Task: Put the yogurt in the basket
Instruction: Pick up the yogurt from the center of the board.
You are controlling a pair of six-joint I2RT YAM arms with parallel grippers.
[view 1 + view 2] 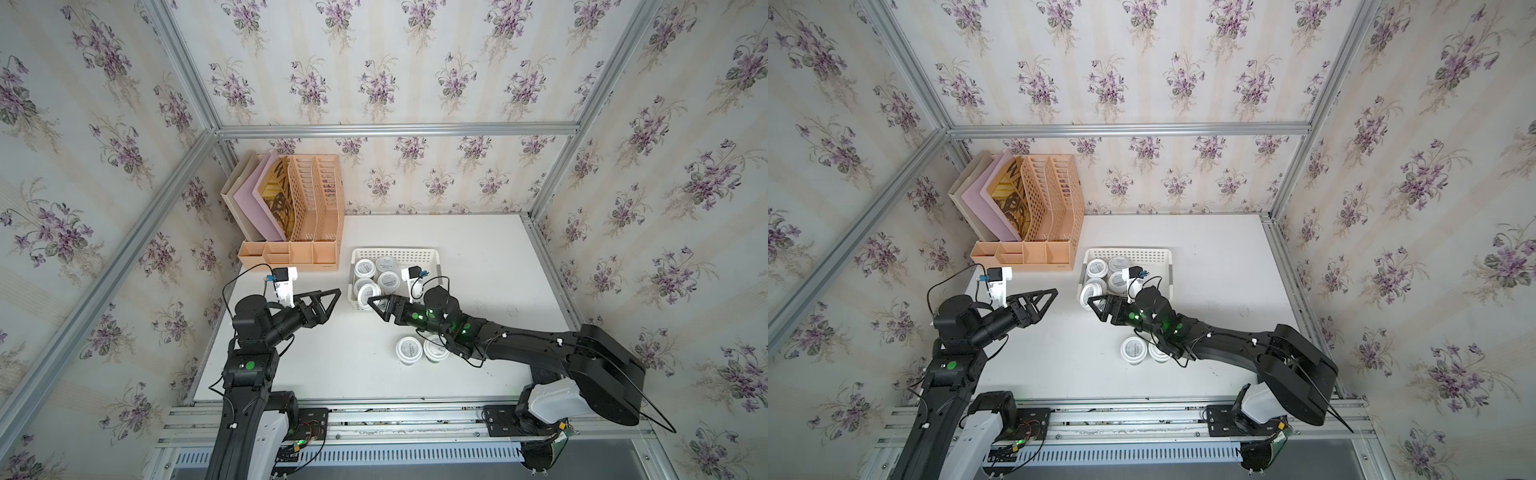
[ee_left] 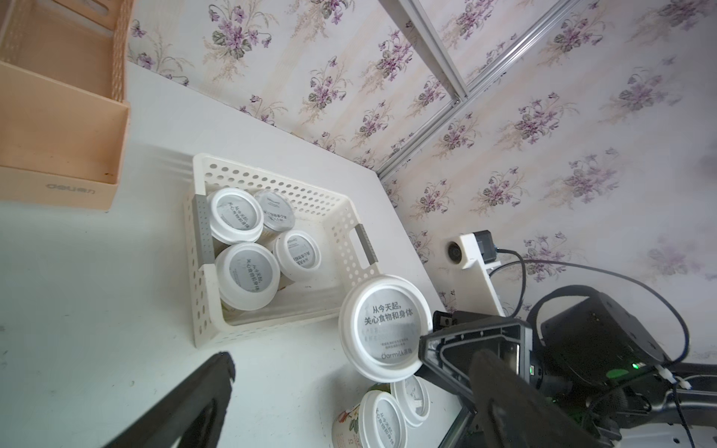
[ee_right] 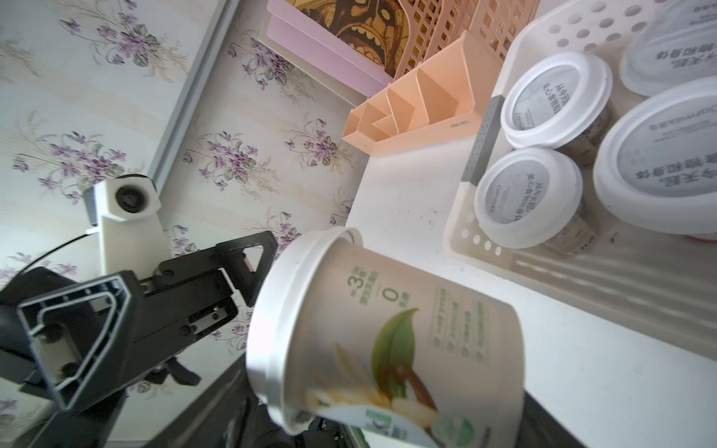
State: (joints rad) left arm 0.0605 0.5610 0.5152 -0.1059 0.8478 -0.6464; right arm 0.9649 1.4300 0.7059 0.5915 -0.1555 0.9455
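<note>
At the near corner of the basket (image 1: 395, 252), right end effector (image 1: 376, 302) gripped one yogurt cup (image 2: 382, 329); four cups (image 1: 365, 268) lay inside already, two cups (image 1: 409, 350) stood outside on the surface (image 1: 478, 270), yet to move; left end effector (image 1: 332, 305) stood wide and empty nearby

White basket (image 1: 395, 254); yogurt (image 1: 409, 348) white-lidded, grey-labelled; peach organizer (image 1: 291, 254); purple-floral wallpaper (image 1: 415, 83)

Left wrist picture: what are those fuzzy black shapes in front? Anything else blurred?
Left wrist view: fingers of the left gripper, too near the lens to focus; the basket is sharp. Right wrist view: the held yogurt cup softens where nearest the lens.
</note>
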